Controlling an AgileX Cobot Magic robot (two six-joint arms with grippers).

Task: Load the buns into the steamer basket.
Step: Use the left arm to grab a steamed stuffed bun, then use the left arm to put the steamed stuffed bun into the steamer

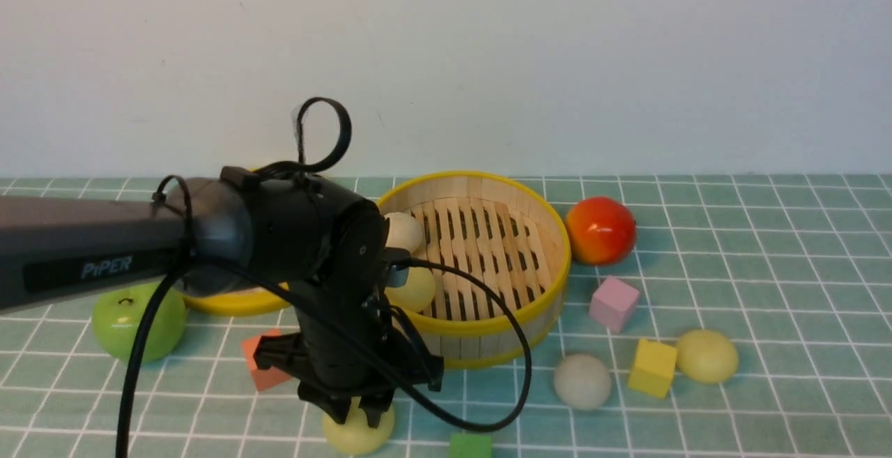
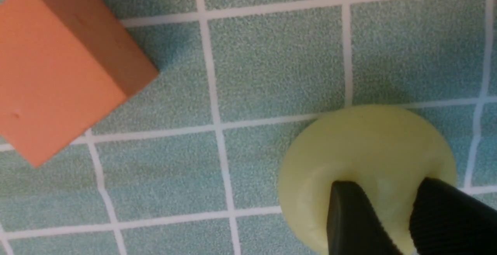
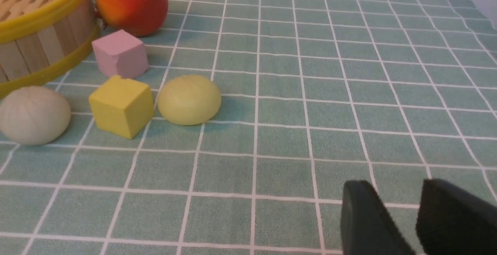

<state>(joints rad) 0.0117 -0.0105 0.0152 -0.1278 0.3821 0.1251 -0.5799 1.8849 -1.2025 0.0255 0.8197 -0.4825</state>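
My left gripper (image 1: pixel 357 416) points straight down at the near edge of the table and is shut on a pale yellow-green bun (image 1: pixel 359 436), which rests on the cloth. In the left wrist view the fingers (image 2: pixel 349 208) pinch the top of this bun (image 2: pixel 365 146). The steamer basket (image 1: pixel 550 284) stands in the middle with an off-white bun (image 1: pixel 405 230) and a yellow-green bun (image 1: pixel 418 291) inside. An off-white bun (image 1: pixel 582 381) and a yellow-green bun (image 1: pixel 706 355) lie on the cloth to the basket's right. My right gripper (image 3: pixel 396 187) is slightly open and empty, low over bare cloth; it is out of the front view.
A red apple (image 1: pixel 601 230), pink cube (image 1: pixel 613 303) and yellow cube (image 1: pixel 652 367) sit right of the basket. An orange cube (image 1: pixel 259 374) is close beside my left gripper, a green cube (image 1: pixel 470 445) to its right. A green apple (image 1: pixel 136 318) and the lid (image 1: pixel 237 302) lie at left.
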